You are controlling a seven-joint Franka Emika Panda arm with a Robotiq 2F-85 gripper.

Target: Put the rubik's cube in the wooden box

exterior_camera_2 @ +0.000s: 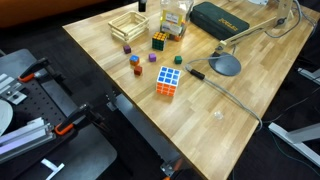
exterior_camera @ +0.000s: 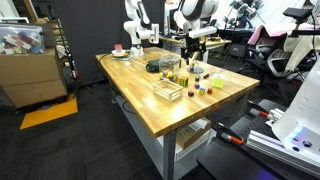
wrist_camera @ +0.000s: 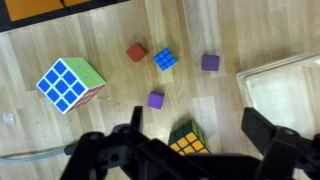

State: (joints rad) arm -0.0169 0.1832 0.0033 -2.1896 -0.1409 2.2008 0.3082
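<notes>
The rubik's cube (wrist_camera: 188, 138) is small and dark-edged, with yellow and green faces. It lies on the wooden tabletop, and an exterior view (exterior_camera_2: 160, 41) shows it too. My gripper (wrist_camera: 193, 120) is open and hangs above it, one finger on each side, not touching it. The gripper also shows in an exterior view (exterior_camera: 192, 57). The wooden box (exterior_camera_2: 126, 26) is a low pale tray standing a short way from the cube. It appears washed out at the right edge of the wrist view (wrist_camera: 285, 90) and also shows in an exterior view (exterior_camera: 168, 91).
A larger white-edged rubik's cube (wrist_camera: 70, 83) (exterior_camera_2: 167, 81) lies nearby. Small single-colour blocks, red (wrist_camera: 136, 52) and purple (wrist_camera: 156, 99), are scattered between. A clear container (exterior_camera_2: 175, 15), a dark green case (exterior_camera_2: 225, 18) and a lamp base (exterior_camera_2: 226, 65) stand on the table.
</notes>
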